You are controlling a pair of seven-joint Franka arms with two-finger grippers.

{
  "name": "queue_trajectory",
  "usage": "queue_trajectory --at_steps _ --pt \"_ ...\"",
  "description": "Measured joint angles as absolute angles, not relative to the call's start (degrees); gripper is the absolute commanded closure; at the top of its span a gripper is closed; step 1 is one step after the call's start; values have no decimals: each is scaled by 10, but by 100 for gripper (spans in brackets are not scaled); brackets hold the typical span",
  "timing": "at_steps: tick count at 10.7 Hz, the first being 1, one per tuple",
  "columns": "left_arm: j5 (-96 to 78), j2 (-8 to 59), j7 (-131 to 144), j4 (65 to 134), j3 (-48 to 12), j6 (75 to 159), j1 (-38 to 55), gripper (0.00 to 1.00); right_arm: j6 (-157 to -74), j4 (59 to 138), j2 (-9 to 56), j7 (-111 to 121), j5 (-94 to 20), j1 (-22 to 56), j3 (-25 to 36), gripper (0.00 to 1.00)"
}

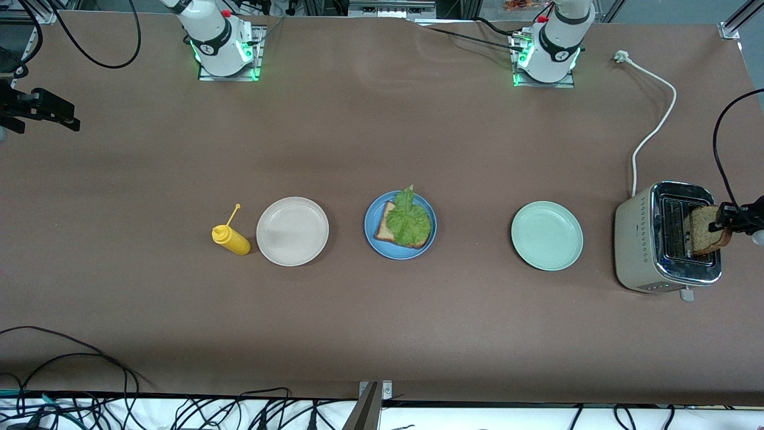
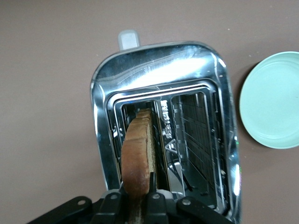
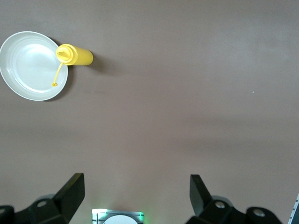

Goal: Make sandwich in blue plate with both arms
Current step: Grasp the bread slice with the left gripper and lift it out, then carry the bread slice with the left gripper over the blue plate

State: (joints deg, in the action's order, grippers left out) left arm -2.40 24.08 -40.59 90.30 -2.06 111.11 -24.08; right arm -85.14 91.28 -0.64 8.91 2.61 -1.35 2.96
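The blue plate (image 1: 375, 236), centre of the front view, carries one bread slice (image 1: 387, 225) topped with a lettuce leaf (image 1: 409, 221) — the open lower half of the sandwich, awaiting its cover. That cover, the second slice (image 1: 704, 234), stands upright in a slot of the toaster (image 1: 641, 239) at the frame's right edge, where the left gripper (image 1: 718, 226) pinches its upper crust — a grip suited, by judgement, to lifting it straight out. The right gripper (image 1: 68, 117), upper left of the frame, waits with fingers spread over bare table. Between toaster and blue plate lies the pale green plate (image 1: 547, 235).
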Motion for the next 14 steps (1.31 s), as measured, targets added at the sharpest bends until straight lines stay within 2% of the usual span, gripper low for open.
queue_trajectory --at_steps 4,6,11,14 --pt "-5 218 -408 797 -30 948 -239 100 -844 912 -7 89 33 -14 30 0" --pt "-5 209 -407 766 -62 883 -239 100 -839 910 -7 89 36 -14 30 0" --pt "-164 214 -346 772 -184 815 -227 100 -837 908 -7 89 36 -14 30 0" --pt "-311 282 -288 782 -202 825 -146 100 -836 907 -7 89 37 -13 30 0"
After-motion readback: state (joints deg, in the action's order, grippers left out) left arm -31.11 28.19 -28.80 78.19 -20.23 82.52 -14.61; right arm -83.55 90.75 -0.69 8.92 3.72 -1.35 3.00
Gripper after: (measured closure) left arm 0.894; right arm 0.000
